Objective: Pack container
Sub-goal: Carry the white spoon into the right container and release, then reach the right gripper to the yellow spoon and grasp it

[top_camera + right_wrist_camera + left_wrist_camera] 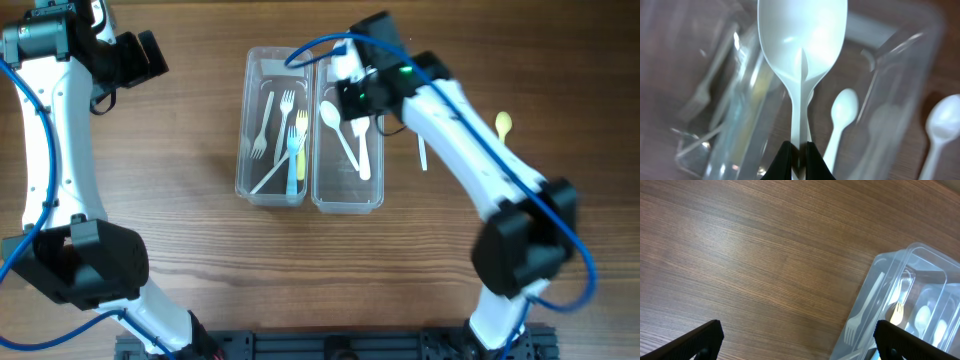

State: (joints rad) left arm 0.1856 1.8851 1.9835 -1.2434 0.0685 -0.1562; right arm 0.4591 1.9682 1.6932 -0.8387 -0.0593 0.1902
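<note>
**Right gripper holds a white spoon over the spoon container**

The right gripper (799,150) has its dark fingers pinched together on the thin handle of a glossy white plastic spoon (802,40). The oval bowl points away from the fingers and its ridged back faces the wrist camera. From overhead this gripper (352,95) hangs over the far end of the clear rectangular plastic spoon container (375,195). That container stands at mid-table, touching the matching clear plastic fork container (243,150) on its left.

The left gripper (797,330) is spread wide with nothing between its tips. It sits above bare wooden table (180,230), well away from both containers.

From overhead the arm hides the held spoon, so it cannot be told apart from the lying white spoons (362,155). In the right wrist view everything below the held spoon is blurred.

There are two containers. Two white spoons show below the held one. The fork container holds one yellow fork (300,125), one pale blue utensil (294,170) and at least two white forks (262,125). On the table to the right lie one yellow spoon (503,124) and one slim white utensil (422,152) whose type is unclear.
</note>
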